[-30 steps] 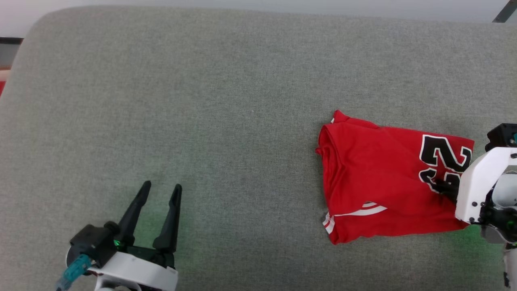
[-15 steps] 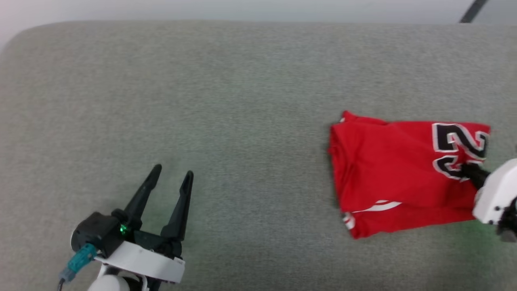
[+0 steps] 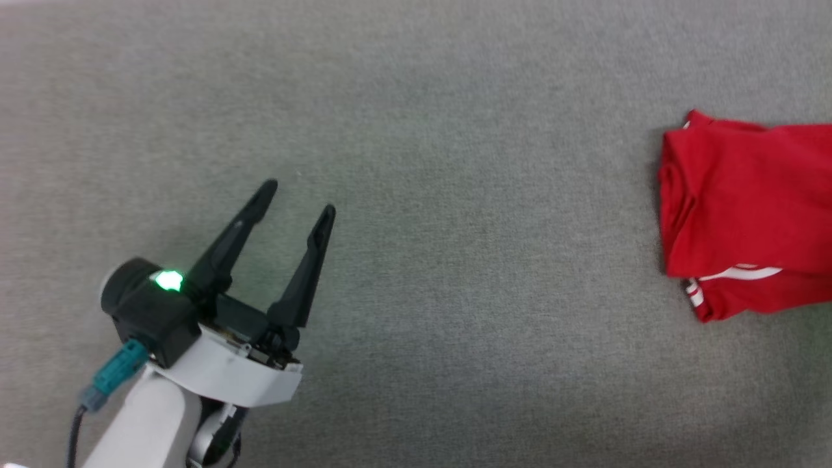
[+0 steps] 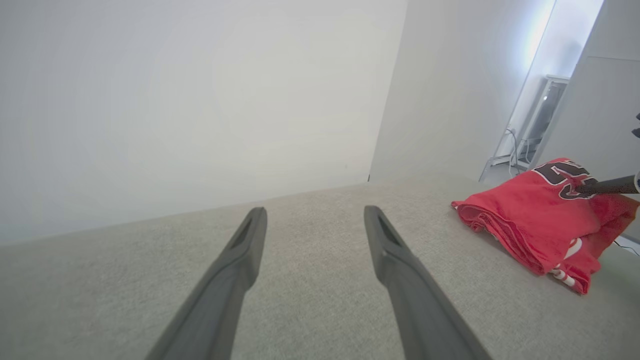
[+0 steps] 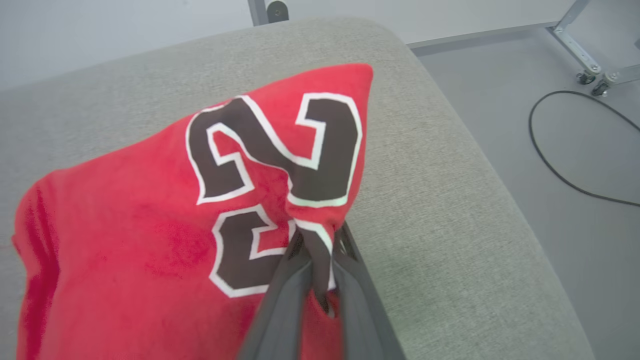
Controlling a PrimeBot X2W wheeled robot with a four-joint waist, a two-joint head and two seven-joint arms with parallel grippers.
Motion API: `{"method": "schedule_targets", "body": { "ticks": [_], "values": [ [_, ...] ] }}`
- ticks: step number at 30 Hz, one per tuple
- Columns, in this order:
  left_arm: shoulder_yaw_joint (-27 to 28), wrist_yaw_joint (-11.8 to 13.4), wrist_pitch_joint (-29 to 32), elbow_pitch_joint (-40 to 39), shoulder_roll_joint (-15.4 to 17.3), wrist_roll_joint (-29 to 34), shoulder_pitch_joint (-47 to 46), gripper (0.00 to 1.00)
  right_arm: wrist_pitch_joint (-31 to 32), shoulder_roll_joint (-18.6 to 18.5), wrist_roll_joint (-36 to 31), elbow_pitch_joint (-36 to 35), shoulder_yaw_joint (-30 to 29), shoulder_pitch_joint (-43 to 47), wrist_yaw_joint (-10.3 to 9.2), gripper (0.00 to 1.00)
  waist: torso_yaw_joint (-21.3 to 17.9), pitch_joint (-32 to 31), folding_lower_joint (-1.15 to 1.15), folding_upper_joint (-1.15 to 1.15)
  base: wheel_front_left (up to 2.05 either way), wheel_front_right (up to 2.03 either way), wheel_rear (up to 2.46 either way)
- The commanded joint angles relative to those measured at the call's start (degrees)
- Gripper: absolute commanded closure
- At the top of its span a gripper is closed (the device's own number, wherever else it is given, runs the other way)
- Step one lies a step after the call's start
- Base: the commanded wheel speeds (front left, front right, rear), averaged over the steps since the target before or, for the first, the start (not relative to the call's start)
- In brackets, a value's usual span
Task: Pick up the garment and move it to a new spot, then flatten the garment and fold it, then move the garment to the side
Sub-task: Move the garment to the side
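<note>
The right jaws are closed on a pinch of the red jersey-style garment [image 5: 150,240], with the cloth caught between the two dark fingers [image 5: 280,310] at the white-outlined black numbers [image 5: 280,150]. The left jaws are spread wide with nothing held, poised over the grey fabric-covered tabletop [image 3: 455,195], well apart from the garment. The folded garment is seen near the tabletop's rounded right corner. Its long axis is laid left to right in the head view, with the folded edge turned toward the left jaws and the numbered end toward the right jaws. Beyond the corner, a black cable [image 5: 531,125] is looped on the grey floor [image 5: 500,100] beside a metal castor frame [image 5: 582,65].
</note>
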Motion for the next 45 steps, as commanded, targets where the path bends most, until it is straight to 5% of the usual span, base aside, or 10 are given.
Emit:
{"method": "schedule_targets", "body": {
  "ticks": [1,19,36,37,39,40,41,45],
  "values": [
    [-0.1,0.1,0.1,-0.4,0.6,0.3,-1.1,0.00,-0.5,-0.2,-0.9,0.2,-0.7,-1.2,0.00,1.00,-2.4,3.2,0.00,0.00,0.00,0.00,0.00],
    [5.0,0.1,0.1,-7.1,8.8,1.3,-6.3,0.00,-12.9,-5.8,-16.7,17.8,-2.1,-17.9,-0.03,1.00,-4.0,12.7,0.00,0.00,0.00,0.00,0.00],
    [6.3,0.1,0.1,-9.6,9.9,1.8,-4.8,0.00,-22.6,-4.1,-25.1,33.2,-4.2,-24.7,-0.03,1.00,-4.1,13.7,0.00,0.00,0.00,0.00,0.00],
    [6.4,0.1,0.1,-9.5,9.7,1.9,-4.8,0.00,-23.3,-4.3,-25.4,33.9,-4.3,-24.8,-0.03,0.94,-4.0,13.4,0.00,0.00,0.00,0.00,0.00],
    [6.4,0.1,0.1,-9.3,9.2,1.9,-4.6,0.00,-24.6,-4.6,-25.8,35.3,-4.7,-24.9,-0.03,0.51,-3.8,12.6,0.00,0.00,0.00,0.00,0.00],
    [6.4,0.1,0.1,-9.1,8.9,1.9,-4.4,0.00,-25.1,-4.9,-25.9,36.0,-4.7,-25.1,-0.03,0.08,-3.6,12.1,0.00,0.00,0.00,0.00,0.00],
    [6.5,0.1,0.1,-8.7,8.5,1.9,-4.2,0.00,-25.7,-5.1,-25.9,36.6,-4.6,-25.4,-0.03,0.00,-3.5,11.5,0.00,0.00,0.00,0.00,0.00],
    [6.6,0.1,0.1,-6.6,6.3,1.6,-3.1,0.00,-27.8,-6.4,-24.5,38.5,-3.0,-25.2,-0.02,0.00,-2.6,7.8,0.00,0.00,0.00,0.00,0.00]
  ]
}}
